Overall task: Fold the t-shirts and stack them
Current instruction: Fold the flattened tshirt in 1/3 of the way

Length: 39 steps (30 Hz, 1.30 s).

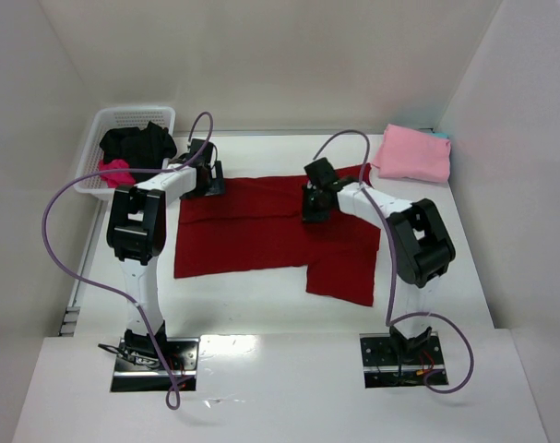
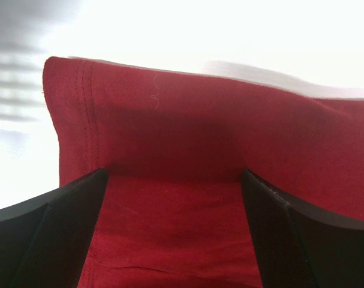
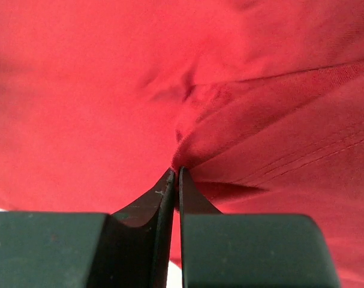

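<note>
Now, dark red t-shirt [image 1: 252, 231]: lying spread out on the white table [image 1: 261, 300], centre of the top view.
Left gripper [image 2: 173, 180]: fingers spread wide, down at the shirt's upper-left corner, stitched hem standing up just ahead of them.
Right gripper [image 3: 177, 173]: fingers pressed together, pinching a pucker of red cloth near the shirt's upper middle.
Pink t-shirt [image 1: 413, 152]: folded, upper right, just beside the red sleeve.
Basket [image 1: 132, 113]: white, upper left, holding a black t-shirt [image 1: 137, 143] and a magenta t-shirt [image 1: 115, 172].

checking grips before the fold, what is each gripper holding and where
Right gripper pinches a raised fold of the dark red t-shirt. Left gripper is open over its edge, holding nothing.
</note>
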{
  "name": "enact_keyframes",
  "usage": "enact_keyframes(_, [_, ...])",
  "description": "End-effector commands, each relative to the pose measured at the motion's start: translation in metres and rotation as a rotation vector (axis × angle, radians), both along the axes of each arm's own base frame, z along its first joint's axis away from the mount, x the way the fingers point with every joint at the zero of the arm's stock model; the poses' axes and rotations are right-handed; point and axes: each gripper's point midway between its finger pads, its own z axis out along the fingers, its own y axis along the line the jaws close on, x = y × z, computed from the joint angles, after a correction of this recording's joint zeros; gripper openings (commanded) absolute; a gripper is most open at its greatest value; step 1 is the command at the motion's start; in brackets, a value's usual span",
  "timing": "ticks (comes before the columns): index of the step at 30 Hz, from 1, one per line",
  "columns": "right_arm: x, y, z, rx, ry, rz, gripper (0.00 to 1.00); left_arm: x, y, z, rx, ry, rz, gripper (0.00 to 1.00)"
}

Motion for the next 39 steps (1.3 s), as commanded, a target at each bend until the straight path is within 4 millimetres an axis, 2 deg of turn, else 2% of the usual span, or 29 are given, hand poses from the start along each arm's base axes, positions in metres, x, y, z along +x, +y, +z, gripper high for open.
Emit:
enact_keyframes(1, [-0.026, 0.034, 0.008, 0.07, 0.026, 0.05, 0.1, -0.008, 0.005, -0.012, 0.017, 0.049, -0.02, 0.99])
enact_keyframes(3, [-0.039, 0.038, 0.011, 0.072, 0.048, 0.05, 0.18, -0.008, 0.005, -0.012, 0.017, 0.049, -0.02, 0.99])
enact_keyframes(4, [-0.046, 0.038, 0.014, 0.06, 0.041, 0.057, 0.28, -0.008, 0.005, -0.012, 0.017, 0.049, -0.02, 0.99])
enact_keyframes(7, [-0.057, 0.022, 0.014, 0.023, 0.055, 0.001, 0.34, -0.008, 0.005, -0.012, 0.017, 0.049, -0.02, 0.99])
enact_keyframes(9, [-0.054, 0.017, 0.03, 0.022, 0.005, -0.026, 0.53, -0.008, 0.005, -0.012, 0.017, 0.049, -0.02, 0.99])
enact_keyframes(10, [-0.056, 0.011, 0.028, 0.002, 0.005, -0.037, 0.65, -0.008, 0.003, -0.012, 0.009, 0.05, -0.025, 0.99])
enact_keyframes(14, [-0.058, -0.001, 0.032, -0.041, -0.006, -0.075, 0.86, -0.008, 0.003, -0.012, 0.009, 0.05, -0.025, 0.99])
enact_keyframes(15, [-0.055, 0.001, 0.043, -0.024, -0.031, -0.076, 0.88, -0.008, 0.003, -0.012, 0.009, 0.05, -0.025, 0.99])
enact_keyframes(17, [-0.045, -0.013, 0.049, -0.035, -0.057, -0.122, 0.89, -0.008, 0.003, -0.012, 0.009, 0.05, -0.025, 0.99])
enact_keyframes(18, [-0.035, -0.019, 0.061, -0.034, -0.104, -0.16, 0.89, -0.008, 0.003, -0.012, 0.009, 0.05, -0.025, 0.99])
enact_keyframes(21, [-0.013, -0.043, 0.072, -0.046, -0.17, -0.229, 0.89, -0.008, 0.004, -0.012, 0.014, 0.051, -0.032, 0.99])
enact_keyframes(23, [0.005, -0.068, 0.066, -0.069, -0.185, -0.296, 0.89, -0.008, 0.002, -0.013, 0.005, 0.052, -0.038, 0.99])
enact_keyframes(24, [0.011, -0.075, 0.055, -0.091, -0.164, -0.304, 0.89, -0.008, 0.0, -0.013, -0.003, 0.053, -0.043, 0.99])
enact_keyframes(26, [0.023, -0.088, 0.05, -0.119, -0.16, -0.326, 0.89, -0.008, 0.0, -0.013, -0.003, 0.054, -0.043, 0.99])
enact_keyframes(27, [0.033, -0.091, 0.054, -0.125, -0.184, -0.332, 0.89, -0.008, 0.0, -0.013, -0.003, 0.054, -0.043, 0.99])
enact_keyframes(28, [0.036, -0.094, 0.048, -0.155, -0.18, -0.336, 0.89, -0.008, 0.0, -0.013, -0.003, 0.054, -0.043, 0.99])
enact_keyframes(31, [0.05, -0.092, 0.048, -0.17, -0.205, -0.32, 0.84, -0.008, 0.0, -0.013, -0.003, 0.054, -0.043, 0.99])
enact_keyframes(32, [0.052, -0.092, 0.039, -0.186, -0.189, -0.308, 0.82, -0.008, 0.0, -0.013, -0.003, 0.054, -0.043, 0.99])
enact_keyframes(36, [0.06, -0.084, 0.026, -0.184, -0.163, -0.272, 0.77, -0.008, 0.0, -0.013, -0.003, 0.054, -0.043, 0.99])
enact_keyframes(39, [0.064, -0.083, 0.014, -0.192, -0.148, -0.27, 0.77, -0.008, 0.0, -0.013, -0.003, 0.054, -0.043, 0.99])
